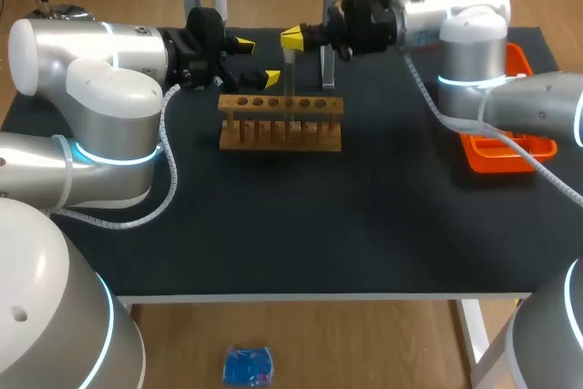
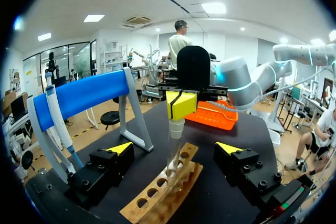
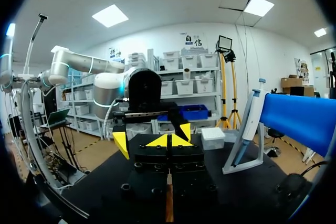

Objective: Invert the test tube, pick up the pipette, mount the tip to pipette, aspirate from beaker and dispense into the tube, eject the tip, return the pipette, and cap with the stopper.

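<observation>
1. Right gripper [image 1: 293,40]. Fingers closed against each other with nothing between them, resting on top of the stopper in the test tube [image 1: 290,79]. It comes in from the side, probably so that it can press the stopper down.

2. Test tube. Clear glass, slender, apparently empty. Its lower end is down at the wooden rack [image 1: 281,125], near the middle of the row. It rests in a hole, but I cannot tell which end is the mouth.

3. Left gripper [image 1: 256,60]. Fingers spread wide and holding nothing, level with the tube and beside the rack's left end. In its own wrist view the tube stands ahead, between the open tips and touching neither. This looks like a waiting pose during the capping step.

4. Rack. Pale wood with a single row of holes, set crosswise on the dark table [image 1: 364,225].

5. Pipette [image 2: 59,124]. Hangs on the blue-barred stand [image 2: 86,95] behind the rack, untouched.

6. Orange tray [image 1: 537,148]. Sits at the table's right edge, partly under the right arm.
</observation>
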`<control>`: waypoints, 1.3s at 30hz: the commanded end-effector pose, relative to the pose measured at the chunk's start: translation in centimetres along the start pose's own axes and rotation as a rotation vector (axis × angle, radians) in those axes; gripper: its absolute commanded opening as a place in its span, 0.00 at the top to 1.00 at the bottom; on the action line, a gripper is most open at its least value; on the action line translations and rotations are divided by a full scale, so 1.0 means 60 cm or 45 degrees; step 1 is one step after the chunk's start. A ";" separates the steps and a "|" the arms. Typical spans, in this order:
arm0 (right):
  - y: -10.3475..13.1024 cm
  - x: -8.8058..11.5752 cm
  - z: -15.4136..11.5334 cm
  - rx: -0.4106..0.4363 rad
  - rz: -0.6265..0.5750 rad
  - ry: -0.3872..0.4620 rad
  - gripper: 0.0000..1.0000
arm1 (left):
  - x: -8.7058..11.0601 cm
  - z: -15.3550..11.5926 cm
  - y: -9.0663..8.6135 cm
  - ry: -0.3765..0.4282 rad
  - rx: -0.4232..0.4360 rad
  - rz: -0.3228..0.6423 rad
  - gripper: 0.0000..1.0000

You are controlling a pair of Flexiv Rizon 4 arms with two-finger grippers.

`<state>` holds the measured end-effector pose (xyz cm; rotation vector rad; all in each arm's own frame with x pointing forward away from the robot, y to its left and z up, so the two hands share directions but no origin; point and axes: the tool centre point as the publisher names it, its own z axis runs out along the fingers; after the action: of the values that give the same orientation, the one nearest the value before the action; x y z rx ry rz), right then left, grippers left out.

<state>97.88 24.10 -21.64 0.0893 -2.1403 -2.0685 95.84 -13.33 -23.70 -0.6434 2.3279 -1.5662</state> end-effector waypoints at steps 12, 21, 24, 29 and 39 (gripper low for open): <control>-0.024 -0.009 -0.001 0.008 0.034 0.003 1.00 | 0.000 0.001 0.001 -0.002 0.002 -0.001 0.00; -0.039 -0.007 -0.002 0.014 0.052 -0.007 1.00 | 0.000 0.001 0.001 -0.002 0.002 -0.001 0.00; -0.035 -0.008 -0.004 0.003 0.054 -0.011 1.00 | 0.000 0.001 0.001 -0.002 0.002 -0.001 0.00; -0.008 -0.006 -0.009 -0.014 0.028 -0.013 1.00 | 0.000 0.001 0.001 -0.002 0.002 -0.001 0.00; 0.041 0.004 -0.024 0.017 -0.046 -0.023 0.00 | 0.000 0.001 0.001 -0.002 0.002 -0.001 0.00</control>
<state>98.53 23.36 -20.07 0.1183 -2.1476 -2.1003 95.84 -13.33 -23.70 -0.6434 2.3279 -1.5661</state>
